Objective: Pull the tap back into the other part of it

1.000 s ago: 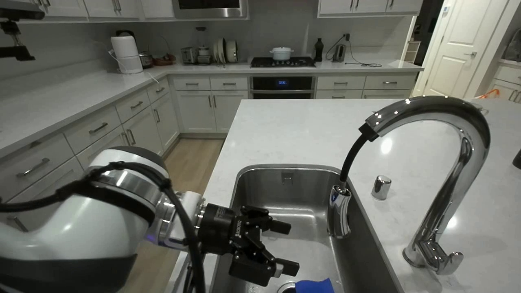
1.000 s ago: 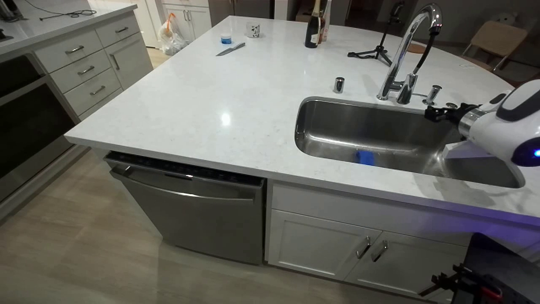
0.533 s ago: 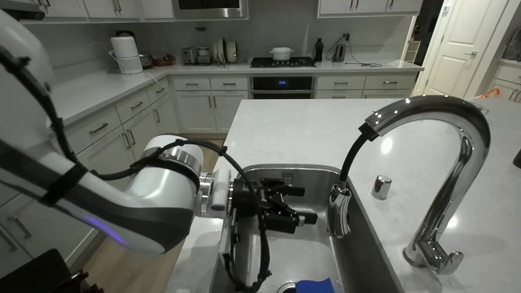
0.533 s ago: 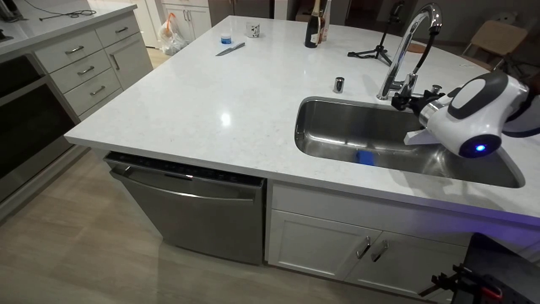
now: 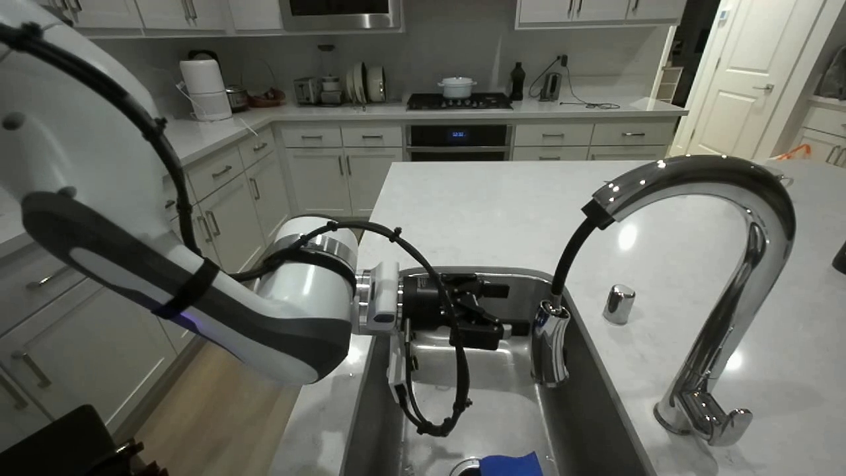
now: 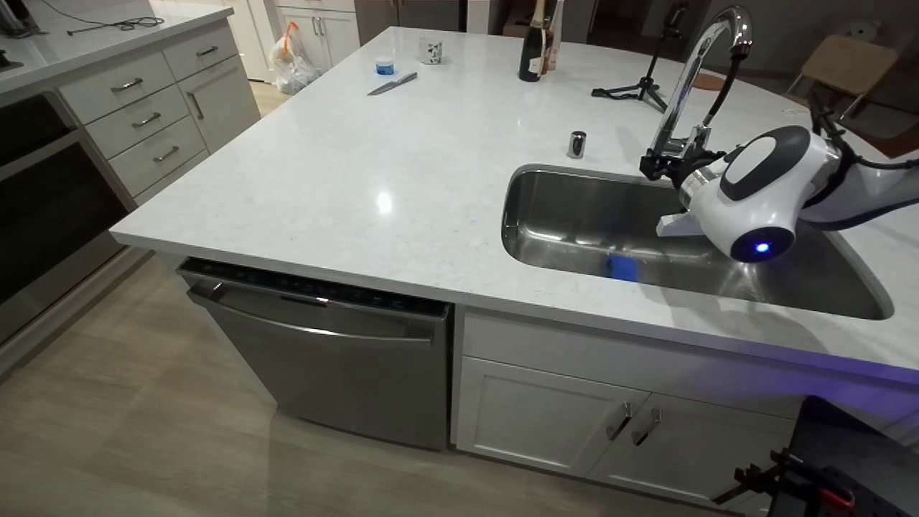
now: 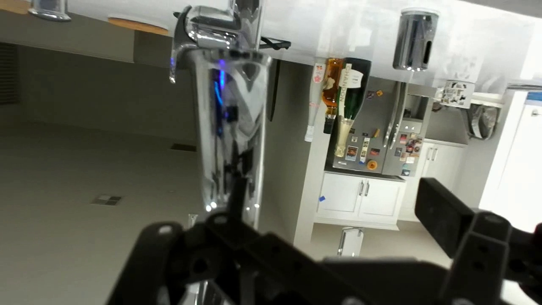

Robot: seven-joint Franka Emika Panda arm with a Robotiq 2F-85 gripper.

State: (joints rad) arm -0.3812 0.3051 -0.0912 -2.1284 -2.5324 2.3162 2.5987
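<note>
The tap, a short chrome spray head (image 5: 550,347), hangs upright over the sink's edge on a black hose from the end of the chrome gooseneck (image 5: 724,317). In an exterior view the tap (image 6: 698,136) is partly behind my gripper (image 6: 652,165), below the gooseneck (image 6: 680,100). My gripper (image 5: 507,309) is open and level, pointing at the tap from over the basin. In the upside-down wrist view the tap (image 7: 230,110) stands at the left finger, which overlaps it. The wide gap of the gripper (image 7: 334,190) shows only background; the tap is not between the fingers.
The steel sink (image 5: 462,271) lies under the arm, with a blue cloth (image 5: 510,465) by the drain. A small chrome knob (image 5: 619,304) stands on the counter beside the sink. Bottles (image 6: 533,54) and a small tripod (image 6: 646,90) stand further back on the island.
My open gripper has moved over the sink to the tap, rightward in one exterior view and leftward in an exterior view from elsewhere. The tap and gooseneck have not visibly moved.
</note>
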